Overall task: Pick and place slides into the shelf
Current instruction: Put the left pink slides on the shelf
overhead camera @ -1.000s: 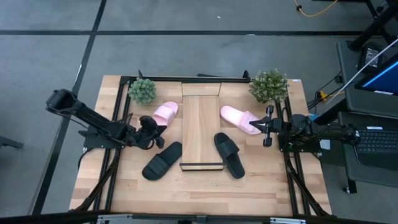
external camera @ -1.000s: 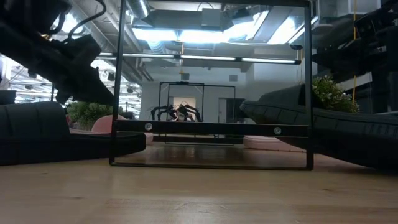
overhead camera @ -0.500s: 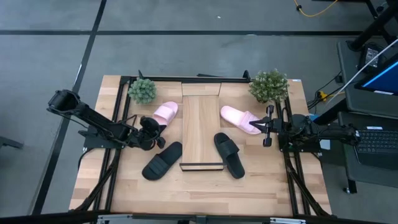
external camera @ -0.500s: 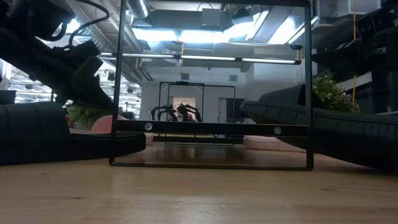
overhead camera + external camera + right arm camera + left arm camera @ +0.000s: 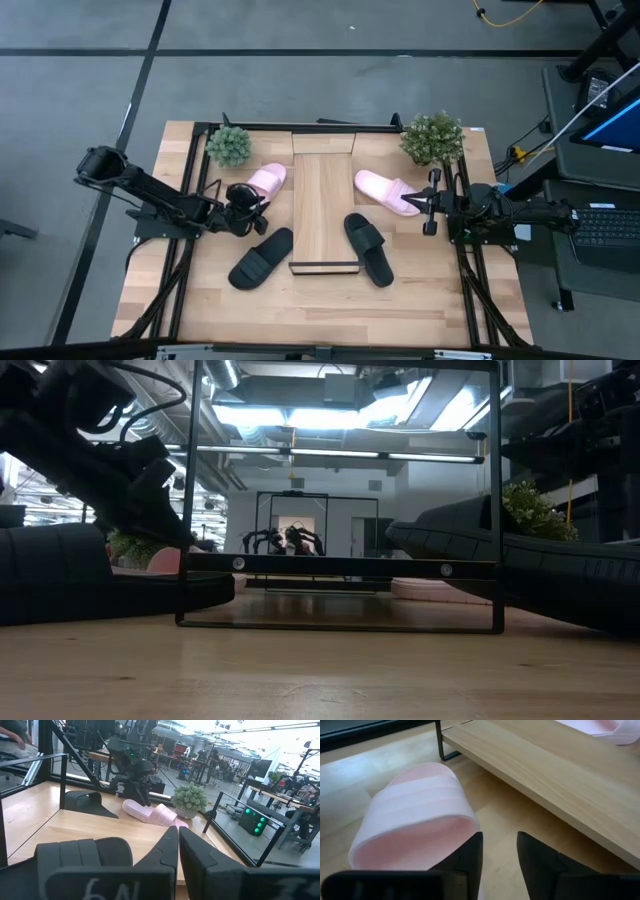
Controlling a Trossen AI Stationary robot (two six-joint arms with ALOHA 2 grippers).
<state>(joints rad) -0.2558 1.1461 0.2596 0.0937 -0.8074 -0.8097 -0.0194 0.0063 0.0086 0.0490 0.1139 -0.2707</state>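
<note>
The shelf (image 5: pixel 323 205) is lying down the middle of the surface (image 5: pixel 330 300), carrying nothing, while all 4 slides are resting on the surface beside it. On the shelf's left are sitting 1 pale pink slide (image 5: pixel 266 180), toward the shelf's far end, and 1 black slide (image 5: pixel 260 259), toward its dark front lip; on its right are lying the other pink slide (image 5: pixel 386 192) and the other black slide (image 5: pixel 368 249). The left end effector (image 5: pixel 256 207) is hovering at the heel of the left pink slide with its fingers (image 5: pixel 465 860) apart, neither of them touching the rim. The right end effector (image 5: pixel 431 203) is waiting near the right pink slide, fingers together. The slide is looking light, soft and flexible foam; gripping the sole's side edge or the wide strap seems soundest.
</note>
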